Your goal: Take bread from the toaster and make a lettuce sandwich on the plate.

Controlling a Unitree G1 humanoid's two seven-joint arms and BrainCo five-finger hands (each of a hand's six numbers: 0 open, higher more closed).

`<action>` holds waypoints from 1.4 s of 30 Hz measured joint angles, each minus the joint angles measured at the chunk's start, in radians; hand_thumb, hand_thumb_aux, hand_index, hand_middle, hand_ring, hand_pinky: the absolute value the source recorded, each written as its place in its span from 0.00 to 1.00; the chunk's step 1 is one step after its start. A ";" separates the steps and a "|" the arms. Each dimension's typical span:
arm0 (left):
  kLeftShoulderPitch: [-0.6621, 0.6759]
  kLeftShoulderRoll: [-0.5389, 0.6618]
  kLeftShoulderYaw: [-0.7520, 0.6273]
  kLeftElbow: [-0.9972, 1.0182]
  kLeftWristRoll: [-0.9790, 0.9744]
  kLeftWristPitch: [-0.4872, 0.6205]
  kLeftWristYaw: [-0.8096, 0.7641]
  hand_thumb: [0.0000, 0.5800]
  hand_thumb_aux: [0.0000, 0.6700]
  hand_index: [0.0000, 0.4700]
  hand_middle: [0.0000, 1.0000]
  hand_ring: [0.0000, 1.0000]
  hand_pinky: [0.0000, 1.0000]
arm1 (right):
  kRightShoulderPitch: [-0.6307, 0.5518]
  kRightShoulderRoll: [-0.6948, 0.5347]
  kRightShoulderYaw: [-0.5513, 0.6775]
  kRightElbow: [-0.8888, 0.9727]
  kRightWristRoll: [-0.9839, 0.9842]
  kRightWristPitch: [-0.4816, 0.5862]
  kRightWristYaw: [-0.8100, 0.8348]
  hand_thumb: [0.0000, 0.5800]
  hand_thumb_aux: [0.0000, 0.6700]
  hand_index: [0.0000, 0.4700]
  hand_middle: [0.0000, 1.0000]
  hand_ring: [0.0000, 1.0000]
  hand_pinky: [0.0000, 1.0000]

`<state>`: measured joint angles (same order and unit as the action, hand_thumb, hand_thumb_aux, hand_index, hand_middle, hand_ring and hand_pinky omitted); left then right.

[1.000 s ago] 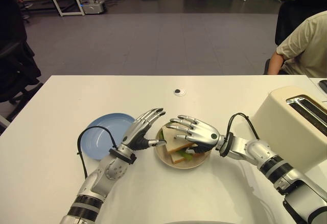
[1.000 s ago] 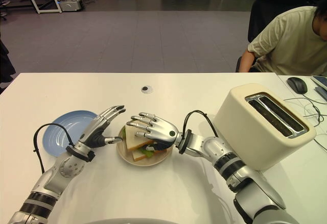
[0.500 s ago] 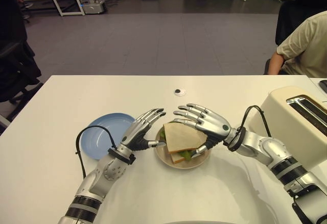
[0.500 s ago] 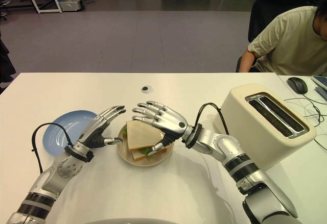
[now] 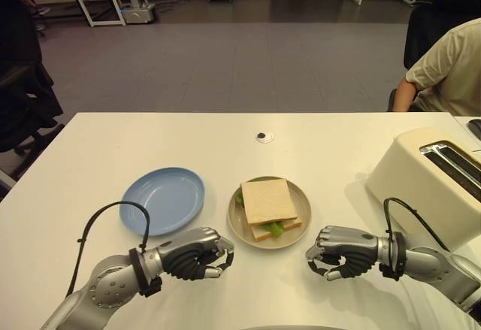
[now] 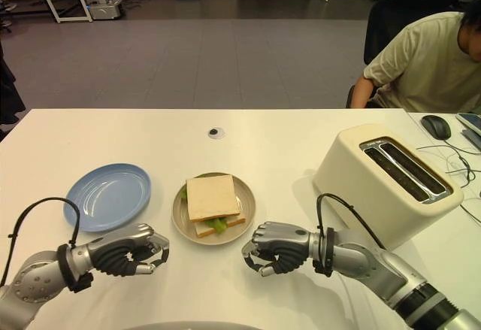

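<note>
The left hand (image 5: 192, 253) hovers low over the white table (image 5: 338, 149), fingers curled into a loose fist with nothing inside. The right hand (image 5: 342, 251) is clenched the same way and is empty too. The two fists face each other, knuckles turned inward, with a stretch of bare tabletop between them.

The sandwich (image 5: 269, 204) lies just beyond that gap, further from the robot than either fist and a little nearer to the right hand than to the left. Neither hand touches it. It sits on a round tan plate (image 5: 307, 211). Its top slice of bread is pale and square and lies flat. A second slice shows beneath it at the edge nearest the hands. Green lettuce (image 5: 276, 229) peeks out between the two slices on that near edge, and a little more shows at the side towards the left hand.

A blue plate (image 5: 164, 198) rests beyond the left hand and slightly to its outer side. It lies near the tan plate but does not touch it.

The cream toaster (image 5: 428, 172) stands beyond the right hand and out to its right, apart from the fist, with its two dark slots facing up.

Well beyond both hands, past the sandwich, a small round black fitting (image 5: 261, 136) is set into the table. Off past the toaster, far to the right of the right hand, lies a dark computer mouse (image 6: 437, 125).
</note>
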<state>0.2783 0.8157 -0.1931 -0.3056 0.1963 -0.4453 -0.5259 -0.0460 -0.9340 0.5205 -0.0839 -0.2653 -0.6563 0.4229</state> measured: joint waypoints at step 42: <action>-0.234 -0.443 -0.070 0.397 -0.454 -0.248 0.413 0.00 0.00 0.00 0.00 0.00 0.00 | -0.111 0.546 -0.341 0.481 0.347 -0.118 -0.262 0.00 0.00 0.00 0.00 0.00 0.00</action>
<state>0.0441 0.3725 -0.2633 0.0918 -0.2580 -0.6928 -0.1130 -0.1569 -0.3880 0.1800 0.3968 0.0822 -0.7747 0.1613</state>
